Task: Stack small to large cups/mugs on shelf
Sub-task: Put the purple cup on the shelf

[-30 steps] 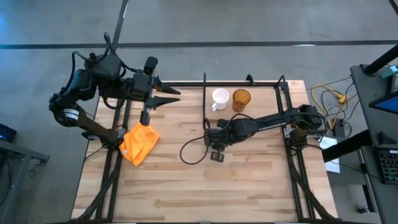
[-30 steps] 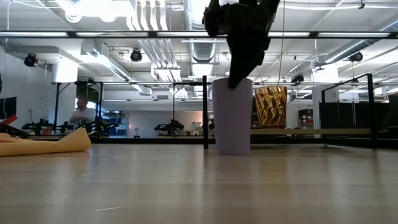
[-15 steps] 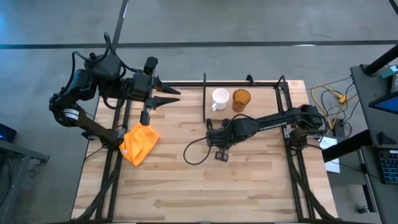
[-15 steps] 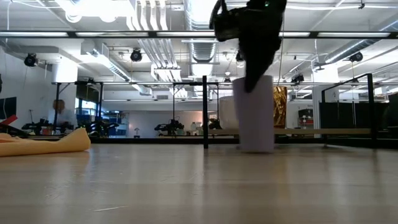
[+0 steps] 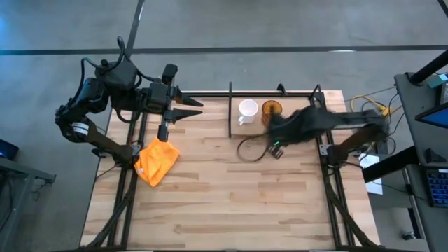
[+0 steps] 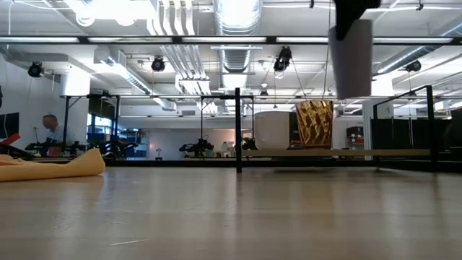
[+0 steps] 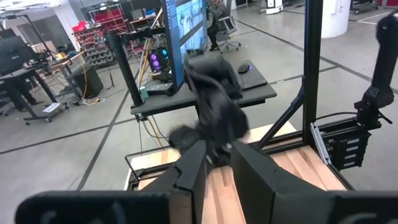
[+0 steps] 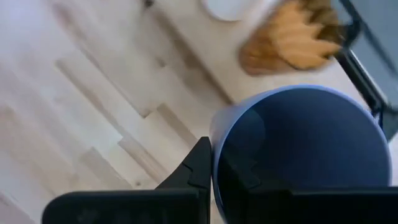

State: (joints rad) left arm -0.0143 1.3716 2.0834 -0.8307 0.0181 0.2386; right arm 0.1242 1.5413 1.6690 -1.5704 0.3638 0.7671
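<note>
My right gripper (image 5: 274, 131) is shut on the pale lavender-blue tumbler (image 6: 351, 58), held high above the table beside the shelf (image 5: 297, 105). The tumbler's open mouth fills the lower right of the right wrist view (image 8: 305, 155). The white mug (image 5: 247, 110) and the amber-brown cup (image 5: 271, 109) stand side by side on the shelf board (image 6: 346, 152), and both show in the low view, mug (image 6: 273, 130) and cup (image 6: 314, 123). My left gripper (image 5: 189, 108) is open and empty at the table's far left. My right gripper holds the tumbler by its rim (image 8: 214, 146), one finger outside the wall (image 8: 198, 168) and the other inside the hollow. The fingers come from above, pointing down. The tumbler hangs upright below them, lifted clear of table and shelf.
An orange cloth (image 5: 155, 159) lies crumpled at the table's left side. A black cable loop (image 5: 248, 150) hangs from my right arm onto the planks. Black rods (image 5: 230, 112) edge the shelf. A person (image 6: 49, 126) shows far off in the room.
My right gripper has risen and gone toward the table's right and far edges, toward the shelf. The tumbler, which stood on the table a second ago, is now lifted clear and stays upright.
</note>
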